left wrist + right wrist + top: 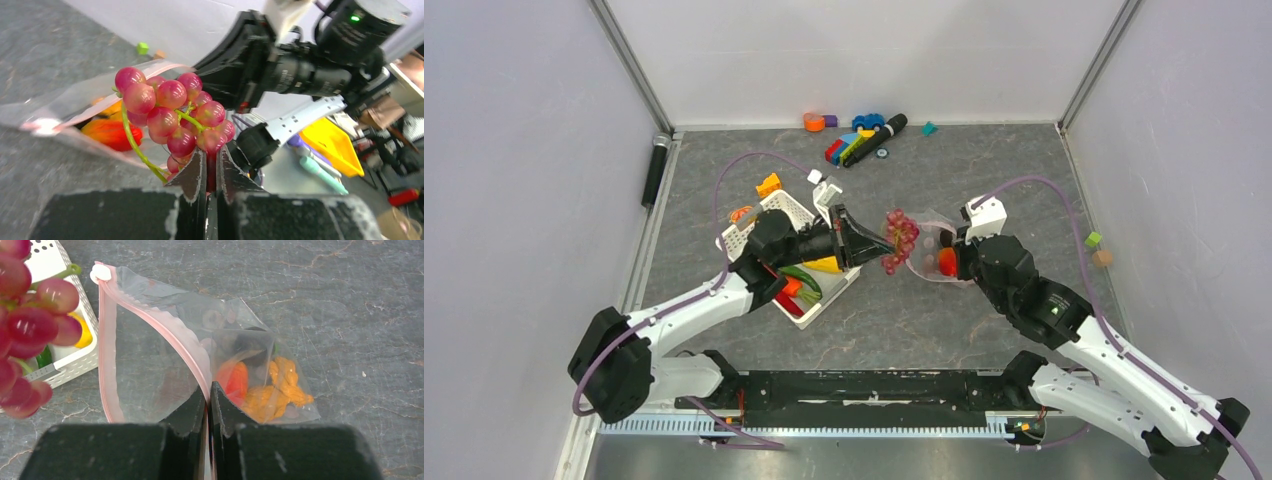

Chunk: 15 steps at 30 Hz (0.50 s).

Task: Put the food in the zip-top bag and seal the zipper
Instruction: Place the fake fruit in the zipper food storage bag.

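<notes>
Left wrist: left gripper [211,161] clamped on grapes [170,115], bunch bulging ahead of its tips; right gripper [207,396] pinches the bag [145,365] by its zipper [172,330].

Grey table [874,330]: white basket [789,205], toy blocks [849,148], zip-top bag [150,365]

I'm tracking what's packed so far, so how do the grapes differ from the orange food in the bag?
The grapes are a red-pink cluster on a green stem; the orange food is a lumpy orange piece. The grapes hang outside the zip-top bag, gripped by the left gripper near its mouth; the orange food lies inside the bag, ungripped. Both look like plastic food.
</notes>
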Available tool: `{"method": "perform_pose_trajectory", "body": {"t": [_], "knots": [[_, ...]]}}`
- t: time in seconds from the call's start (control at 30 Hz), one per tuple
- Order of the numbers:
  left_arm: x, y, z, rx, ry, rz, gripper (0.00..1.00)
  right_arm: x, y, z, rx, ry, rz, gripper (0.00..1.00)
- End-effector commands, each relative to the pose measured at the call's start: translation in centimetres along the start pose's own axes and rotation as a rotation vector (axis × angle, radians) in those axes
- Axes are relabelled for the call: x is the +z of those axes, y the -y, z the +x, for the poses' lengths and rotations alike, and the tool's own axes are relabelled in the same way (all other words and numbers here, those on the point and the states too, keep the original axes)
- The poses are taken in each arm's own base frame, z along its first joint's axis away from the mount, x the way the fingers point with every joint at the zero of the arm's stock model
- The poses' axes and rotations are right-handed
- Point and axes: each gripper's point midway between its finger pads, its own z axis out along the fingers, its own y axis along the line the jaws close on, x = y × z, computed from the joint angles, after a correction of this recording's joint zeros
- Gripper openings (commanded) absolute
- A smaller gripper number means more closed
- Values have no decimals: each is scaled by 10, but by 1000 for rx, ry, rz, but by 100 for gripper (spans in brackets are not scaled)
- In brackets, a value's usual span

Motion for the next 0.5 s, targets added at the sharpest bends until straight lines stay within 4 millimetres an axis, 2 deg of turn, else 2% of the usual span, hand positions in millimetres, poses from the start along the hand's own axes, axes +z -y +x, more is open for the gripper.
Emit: {"method": "perform_pose_trajectory", "body": {"t": [0.0, 0.17, 0.3, 0.47], "knots": [[16, 43, -26, 194, 18, 189, 2, 0, -7, -8, 0, 34, -45, 10], [30, 49, -26, 251, 4, 294, 2, 0, -11, -8, -3, 33, -68, 10], [42, 50, -16, 215, -85, 372, 2, -3, -6, -12, 6, 51, -49, 10], [38, 52, -3, 249, -54, 463, 2, -5, -9, -14, 10, 67, -72, 10]]}}
